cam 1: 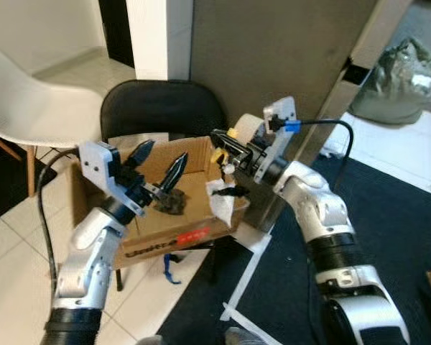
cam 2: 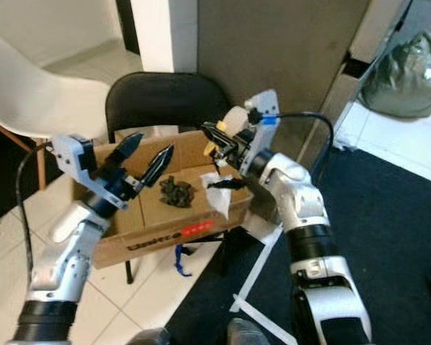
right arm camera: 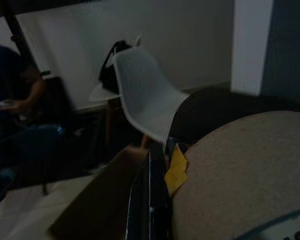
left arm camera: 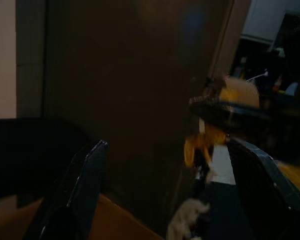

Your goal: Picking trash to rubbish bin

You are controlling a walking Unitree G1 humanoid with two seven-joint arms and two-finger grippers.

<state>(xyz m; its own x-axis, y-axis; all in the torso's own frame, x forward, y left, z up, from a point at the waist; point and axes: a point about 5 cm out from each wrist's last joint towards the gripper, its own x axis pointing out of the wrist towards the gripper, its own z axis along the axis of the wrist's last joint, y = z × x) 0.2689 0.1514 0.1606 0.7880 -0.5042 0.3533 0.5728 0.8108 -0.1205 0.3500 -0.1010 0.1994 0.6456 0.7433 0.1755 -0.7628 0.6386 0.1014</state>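
A cardboard box (cam 1: pixel 165 243) serves as the bin and rests on a black chair (cam 1: pixel 161 108). Inside it lies a dark crumpled scrap (cam 1: pixel 171 203). A white crumpled tissue (cam 1: pixel 221 203) hangs from my right gripper with a dark bit on it. My left gripper (cam 1: pixel 160 164) hovers open just above the box's left half, with nothing between its fingers. My right gripper (cam 1: pixel 223 147) is over the box's right rim, shut on a beige tape roll (cam 1: pixel 250 126) with yellow scraps (cam 1: pixel 217 154) at the fingers. In the right wrist view the roll (right arm camera: pixel 240 175) hides one finger.
A dark grey wall panel (cam 1: pixel 273 50) stands right behind the box. A white chair (cam 1: pixel 29 100) is at the left, a grey bag (cam 1: pixel 402 79) at the far right, dark carpet (cam 1: pixel 402 215) underfoot. A person (right arm camera: pixel 10 90) sits beyond the white chair.
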